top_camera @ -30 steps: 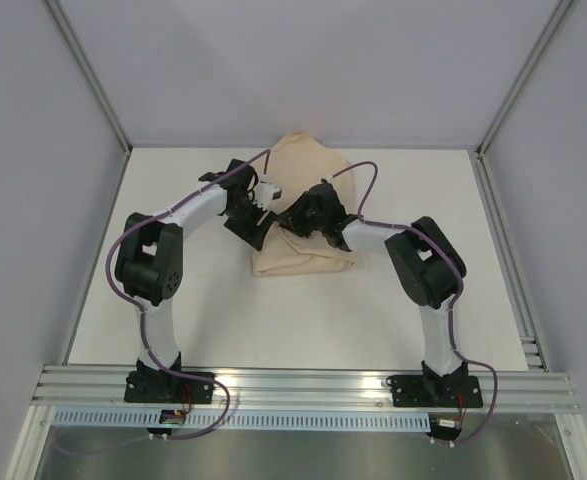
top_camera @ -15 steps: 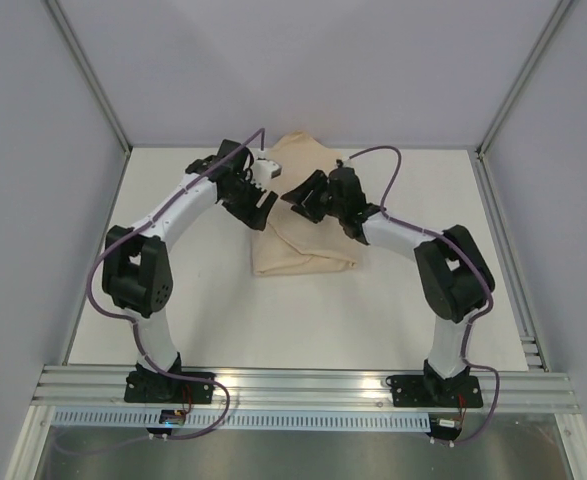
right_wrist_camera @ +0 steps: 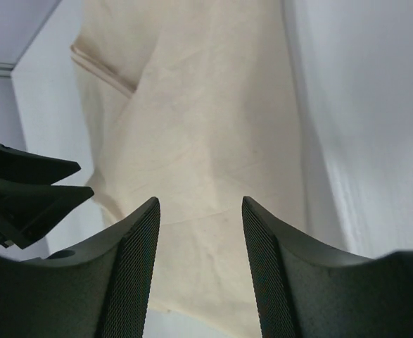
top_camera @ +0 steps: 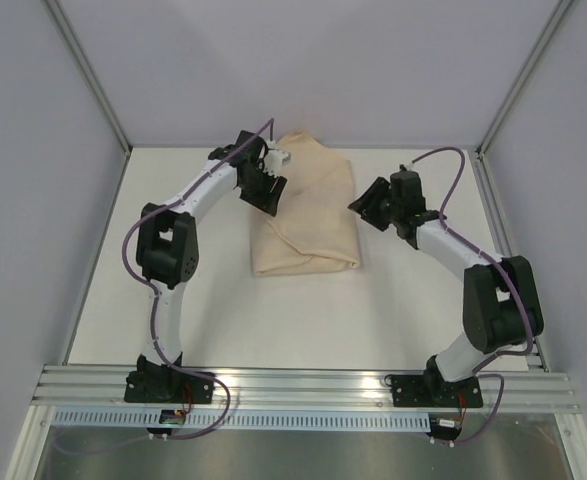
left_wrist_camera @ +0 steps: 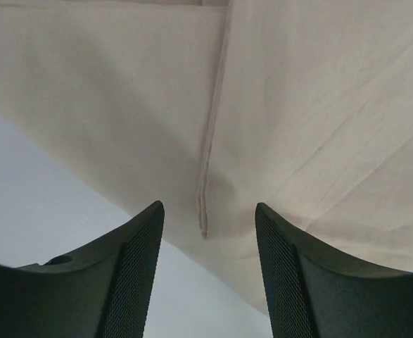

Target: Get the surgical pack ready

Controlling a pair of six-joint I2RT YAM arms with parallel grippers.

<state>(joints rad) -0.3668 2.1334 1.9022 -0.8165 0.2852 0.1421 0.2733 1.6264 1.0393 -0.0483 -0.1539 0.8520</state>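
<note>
The surgical pack lies as a folded tan bundle at the far middle of the white table. The cloth covers whatever is inside. I see no tray or instruments showing.

I find the left gripper at the bundle's far left edge. On its wrist camera the claw is parted, with a clear gap between the fingers and nothing in it. A folded hem of the cloth runs straight ahead of that gap. I cannot tell whether the tips touch the cloth.

I find the right gripper just beside the bundle's right edge, apart from it. Its claw is likewise spread and holds nothing. The wrap fills the view beyond its fingers, and the left gripper shows at the left margin.
</note>
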